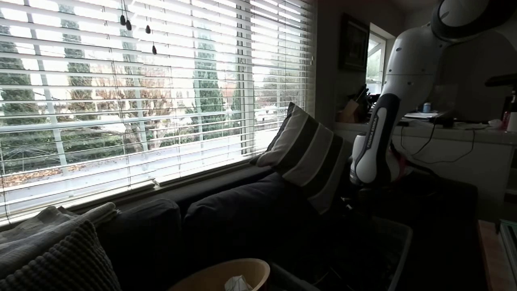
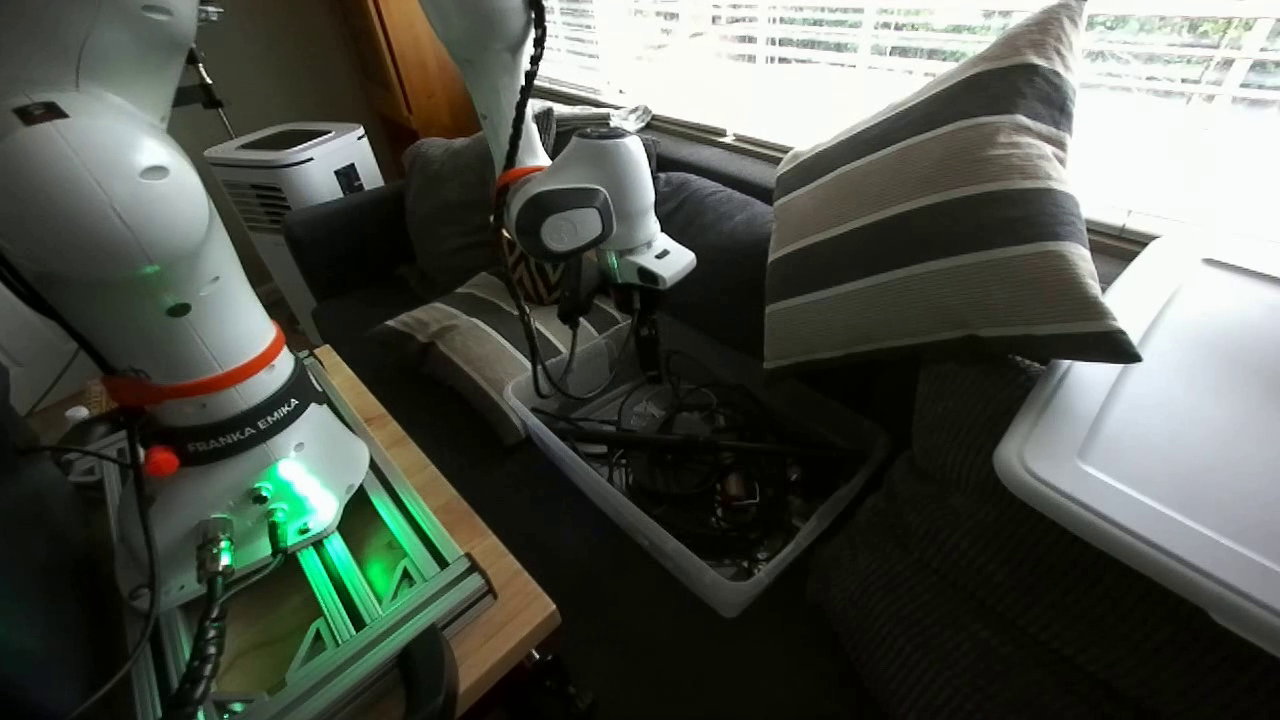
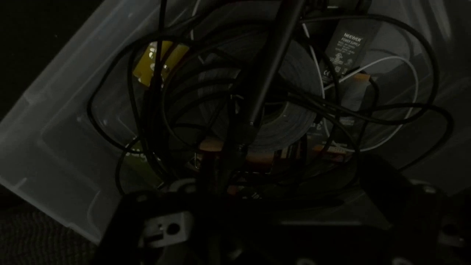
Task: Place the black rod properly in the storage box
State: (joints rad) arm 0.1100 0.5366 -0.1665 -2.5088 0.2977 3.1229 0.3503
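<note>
Rod (image 3: 270,66) lies in the box (image 3: 70,154), one o'clock to seven over a roll (image 3: 294,127) in wrist view; my jaws stand apart, so placing looks done, perhaps only retreat remaining.

The black rod (image 2: 660,439) lies inside the storage box (image 2: 735,593), stretched from left to right, its left end slightly farther off than its right. It is straight, long and slim, smooth with a faint sheen; the wrist view shows a collar partway along it and one end lost in shadow. Whether its ends touch the walls cannot be told. The box, of cloudy translucent plastic, is rectangular with rounded corners, upright and open at the top, one corner pointing to the near side.
</note>
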